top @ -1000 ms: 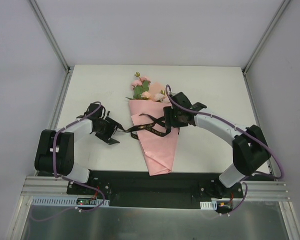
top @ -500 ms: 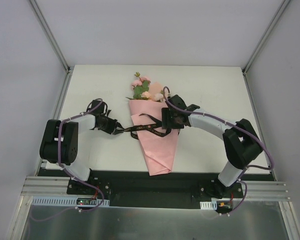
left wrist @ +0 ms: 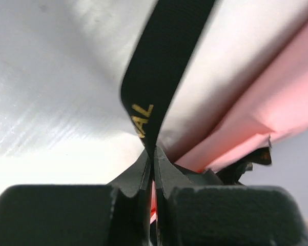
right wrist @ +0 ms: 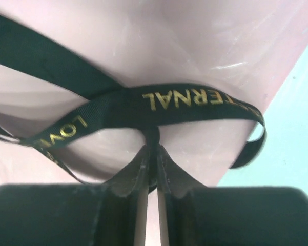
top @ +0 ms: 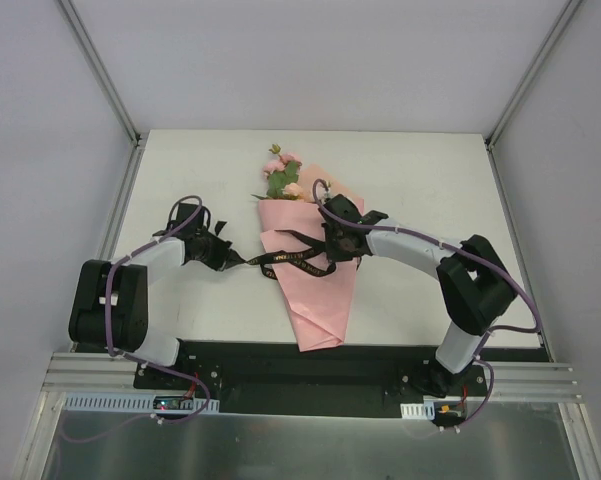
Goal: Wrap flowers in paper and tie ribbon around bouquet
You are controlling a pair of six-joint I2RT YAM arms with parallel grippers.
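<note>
The bouquet (top: 306, 285), a cone of plain pink paper (top: 318, 318) with pale pink artificial flowers (top: 283, 175) and green leaves poking out the wide end, is lying mid-table with its pointed tip toward the arm bases and the blossoms at the far side. Working outward from my end: the left gripper (top: 226, 258) is clamped fully shut on the left tail of the narrow black ribbon (top: 295, 258) with gold lettering, just left of the cone. On its wrist cam the strap runs straight down into the pinched tips. The right gripper (top: 332, 243) sits over the upper right part of the cone, and its wrist cam shows the fingers nearly together with the ribbon nipped between them, right where two strands cross. That's the big change: a second ago both sets of jaws were standing open, each already over much the same spot as now. So I reckon we've gone from lining up to actually holding both sides, and the next bit should be pulling the wrap snug. I can't tell if there's a real knot yet or just a crossover, and the ribbon looks a bit slack across the cone's middle. The surface is a plain white matte table (top: 420, 180), boxed in by pale grey wall panels (top: 330, 60) with aluminium corner posts (top: 100, 70).
</note>
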